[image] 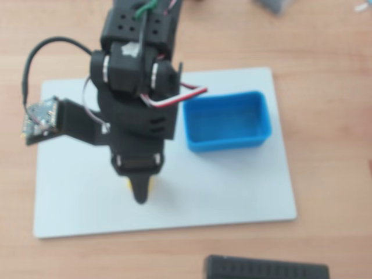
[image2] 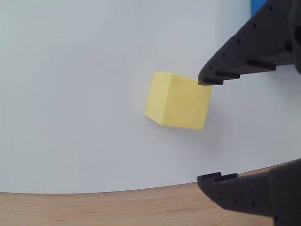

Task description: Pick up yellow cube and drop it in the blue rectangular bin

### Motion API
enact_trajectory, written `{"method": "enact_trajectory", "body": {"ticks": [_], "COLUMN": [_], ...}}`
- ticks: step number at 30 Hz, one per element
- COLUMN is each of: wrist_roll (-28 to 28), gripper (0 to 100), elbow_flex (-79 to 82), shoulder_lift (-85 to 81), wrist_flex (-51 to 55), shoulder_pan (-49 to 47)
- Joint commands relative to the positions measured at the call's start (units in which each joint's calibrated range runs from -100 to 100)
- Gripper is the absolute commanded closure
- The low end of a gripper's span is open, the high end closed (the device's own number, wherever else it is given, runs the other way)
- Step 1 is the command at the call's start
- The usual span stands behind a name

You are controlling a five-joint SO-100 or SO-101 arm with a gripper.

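The yellow cube (image2: pixel 178 100) sits on the white board (image2: pixel 70 94). In the wrist view my gripper (image2: pixel 201 129) is open, with the upper fingertip (image2: pixel 221 73) over the cube's top right corner and the lower fingertip (image2: pixel 225 186) well apart from it. In the overhead view the gripper (image: pixel 139 195) points down at the board's front middle, and only slivers of the cube (image: pixel 153 183) show beside it. The blue rectangular bin (image: pixel 226 122) stands empty on the board to the right of the arm. A corner of the bin (image2: pixel 256 7) shows in the wrist view.
The white board (image: pixel 232 186) lies on a wooden table (image: pixel 325 58). A black ridged object (image: pixel 267 268) lies at the front edge. The wrist camera board (image: pixel 40 119) and its cable stick out to the left in the overhead view.
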Motion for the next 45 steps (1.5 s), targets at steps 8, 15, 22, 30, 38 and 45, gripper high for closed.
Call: {"method": "enact_trajectory", "body": {"ticks": [8,15,22,30,38,45], "wrist_roll": [-1.42,-1.42,-1.37,-1.37,-1.42,-2.54], "gripper": [79,80,81,96,96,96], "elbow_flex": [0.94,1.58,1.40,0.85,4.49,15.58], "shoulder_lift": [-0.72,1.14,2.25,2.34,-10.75,-27.66], "wrist_flex": [0.89,0.89,0.81,0.81,0.89,0.89], "shoulder_pan": [1.69,2.21,1.52,0.84,-1.48,-7.65]}}
